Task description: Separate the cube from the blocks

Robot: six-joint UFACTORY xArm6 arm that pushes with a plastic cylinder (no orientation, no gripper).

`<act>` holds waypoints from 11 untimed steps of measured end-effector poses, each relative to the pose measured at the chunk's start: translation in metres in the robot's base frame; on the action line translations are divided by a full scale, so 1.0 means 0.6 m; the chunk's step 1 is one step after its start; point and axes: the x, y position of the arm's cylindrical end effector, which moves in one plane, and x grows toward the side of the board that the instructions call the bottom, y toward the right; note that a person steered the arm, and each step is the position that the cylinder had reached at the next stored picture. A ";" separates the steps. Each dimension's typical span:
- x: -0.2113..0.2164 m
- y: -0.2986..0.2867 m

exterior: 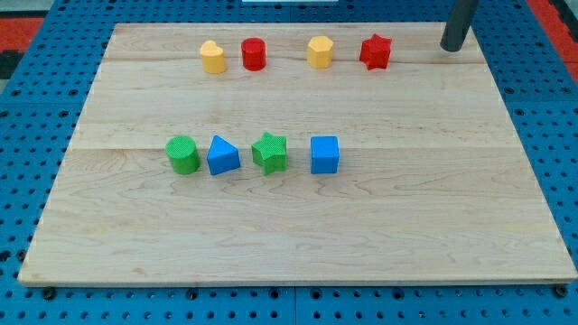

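Note:
A blue cube (325,154) sits at the right end of a row in the middle of the wooden board (298,235). To its left in that row are a green star (269,152), a blue triangle (222,156) and a green cylinder (183,154). My tip (451,48) is at the view's top right, near the board's far right corner, well away from the cube and to the right of the red star (375,51).
A second row lies near the view's top: a yellow heart-like block (212,56), a red cylinder (254,54), a yellow hexagon block (320,51) and the red star. A blue pegboard (27,117) surrounds the board.

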 end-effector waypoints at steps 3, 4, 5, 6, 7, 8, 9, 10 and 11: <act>0.000 0.001; 0.013 0.021; 0.146 0.060; 0.272 0.069; 0.396 -0.023; 0.457 -0.230; 0.457 -0.440; 0.457 -0.494; 0.448 -0.464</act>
